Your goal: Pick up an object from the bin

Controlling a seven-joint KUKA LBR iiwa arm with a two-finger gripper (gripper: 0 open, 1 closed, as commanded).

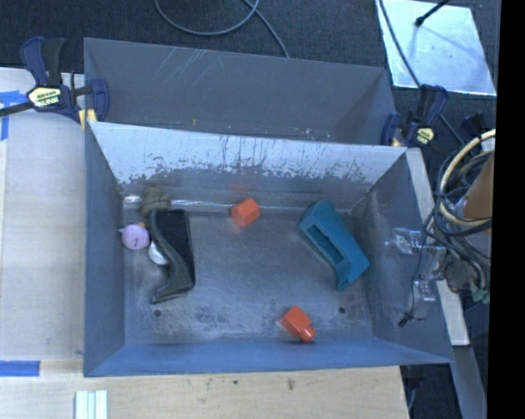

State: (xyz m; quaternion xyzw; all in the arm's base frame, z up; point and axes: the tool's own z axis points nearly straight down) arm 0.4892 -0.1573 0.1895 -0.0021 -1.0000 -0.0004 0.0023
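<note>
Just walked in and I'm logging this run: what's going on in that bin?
The arm's gripper hangs over the grey bin's right wall, above none of the things. Nearest it lies a teal blocky piece. An orange block sits near the front, an orange cube at the back, and a black angled piece with a purple ball on the left.

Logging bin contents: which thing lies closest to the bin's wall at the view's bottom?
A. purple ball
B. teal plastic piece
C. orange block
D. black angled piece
C: one orange block sits right by that wall, lower in the view than the teal plastic piece, the purple ball and the black angled piece.
</note>
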